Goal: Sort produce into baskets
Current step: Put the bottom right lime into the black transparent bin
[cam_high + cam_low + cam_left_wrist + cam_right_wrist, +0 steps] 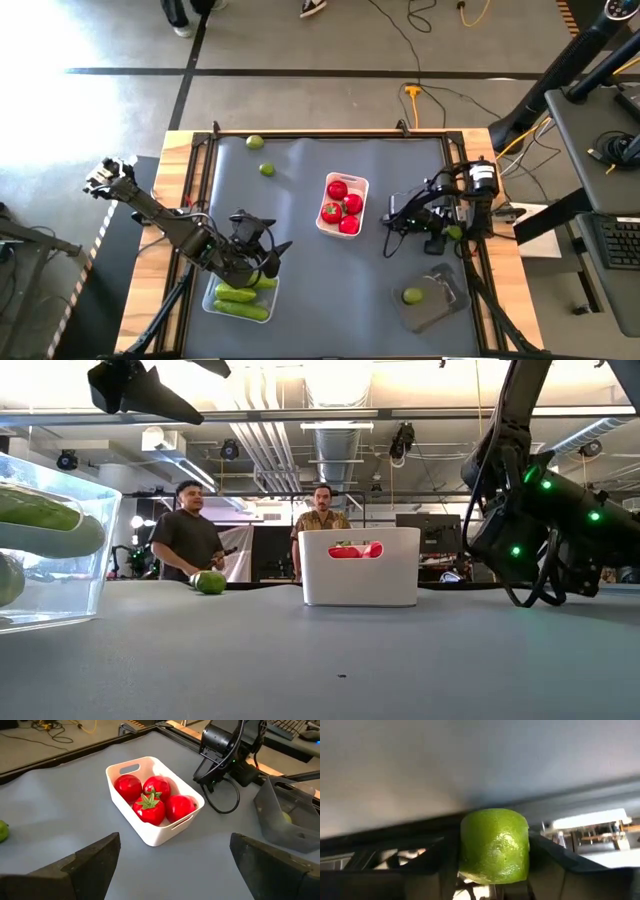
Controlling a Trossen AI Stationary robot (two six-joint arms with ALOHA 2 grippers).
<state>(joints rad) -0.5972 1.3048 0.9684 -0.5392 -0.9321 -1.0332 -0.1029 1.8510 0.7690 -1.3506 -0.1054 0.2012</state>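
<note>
The white tray (361,187) at the table's middle holds several red tomatoes (340,205); it also shows in the left wrist view (150,837). The clear tray (212,303) at the near left holds green cucumbers (240,298). The dark tray (440,305) at the near right holds one lime (412,295). Two limes (254,143) (267,169) lie on the mat at the far left. My left gripper (268,252) (175,870) is open and empty above the clear tray's far end. My right gripper (452,234) is shut on a lime (494,845) near the table's right edge. My right gripper pinches the lime between its two fingers (447,862), one on each of two opposite sides (467,850). The lime's rounded end sticks out past the fingertips. In the wrist view nothing else touches it.
The mat's black frame runs close behind the right gripper (395,840). Bare grey mat (330,290) lies between the clear and dark trays. Two people stand beyond the table's far edge (185,530) (322,510).
</note>
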